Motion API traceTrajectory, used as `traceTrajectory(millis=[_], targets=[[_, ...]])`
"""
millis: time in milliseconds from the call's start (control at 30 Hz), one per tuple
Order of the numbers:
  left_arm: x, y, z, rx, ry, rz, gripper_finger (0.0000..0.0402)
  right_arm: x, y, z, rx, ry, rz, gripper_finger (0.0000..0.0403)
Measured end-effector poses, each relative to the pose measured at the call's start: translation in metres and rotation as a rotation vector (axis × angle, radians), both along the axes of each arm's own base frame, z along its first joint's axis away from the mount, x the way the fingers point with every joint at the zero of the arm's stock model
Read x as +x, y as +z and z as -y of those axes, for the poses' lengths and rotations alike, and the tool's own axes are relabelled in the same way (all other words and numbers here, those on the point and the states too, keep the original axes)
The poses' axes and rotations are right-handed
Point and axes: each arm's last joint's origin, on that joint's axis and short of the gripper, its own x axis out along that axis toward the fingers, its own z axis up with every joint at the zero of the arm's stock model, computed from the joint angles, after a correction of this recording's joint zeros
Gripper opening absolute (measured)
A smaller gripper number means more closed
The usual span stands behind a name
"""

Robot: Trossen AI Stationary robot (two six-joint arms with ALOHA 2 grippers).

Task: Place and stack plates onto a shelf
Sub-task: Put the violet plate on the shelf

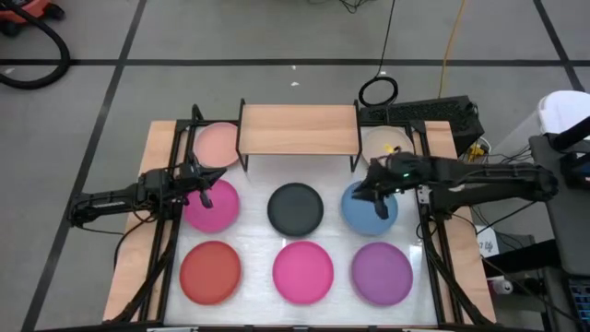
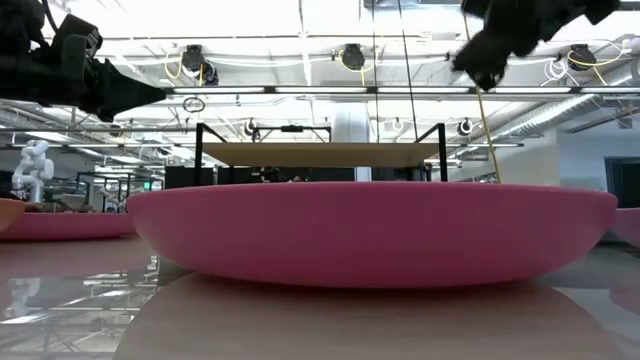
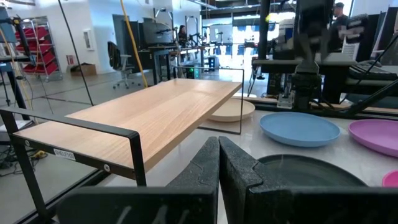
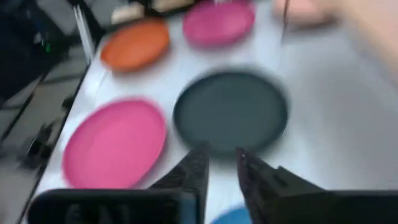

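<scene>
High view: white tabletop (image 1: 253, 180), grey floor (image 1: 92, 92); left gripper (image 1: 205, 192) closed, right gripper (image 1: 376, 199) slightly parted.

Robot body: two dark, slim, jointed arms.
Left gripper (image 3: 217, 180): matte black wedge fingers with textured faces. Right gripper (image 4: 219, 168): same black fingers on a boxy wrist block.
</scene>
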Motion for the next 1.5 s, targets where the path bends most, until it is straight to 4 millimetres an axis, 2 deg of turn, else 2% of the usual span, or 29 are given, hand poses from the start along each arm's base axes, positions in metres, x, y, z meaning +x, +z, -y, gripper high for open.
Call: traceTrajectory(millis=[167,367,500,600,900,1067,1267,1500], targets=[[0.0,0.0,0.0,0.0,0.0,0.0,0.0004,0.011,-0.029,-0.003,0.18,0.007,-0.256,0.0139],[0.0,0.0,0.0,0.0,0.0,0.0,0.0004,0.03,-0.051,-0.015,0.155,0.114,-0.344,0.017],[0.0,0.0,0.0,0.0,0.0,0.0,0.0004,0.037,-0.061,-0.025,0.074,0.236,-0.363,0.0173],[0.0,0.0,0.0,0.0,0.0,0.0,0.0004,0.038,-0.066,-0.033,0.077,0.32,-0.381,0.0173],[0.0,0.0,0.0,0.0,0.0,0.0,0.0004,0.035,-0.07,-0.062,0.035,0.468,-0.4,0.0174],[0.0,0.0,0.0,0.0,0.0,0.0,0.0004,0.032,-0.073,-0.083,-0.02,0.48,-0.415,0.0174],[0.0,0.0,0.0,0.0,0.0,0.0,0.0004,0.031,-0.095,-0.1,-0.076,0.516,-0.535,0.0174],[0.0,0.0,0.0,0.0,0.0,0.0,0.0004,0.033,-0.118,-0.106,-0.097,0.531,-0.651,0.0174]])
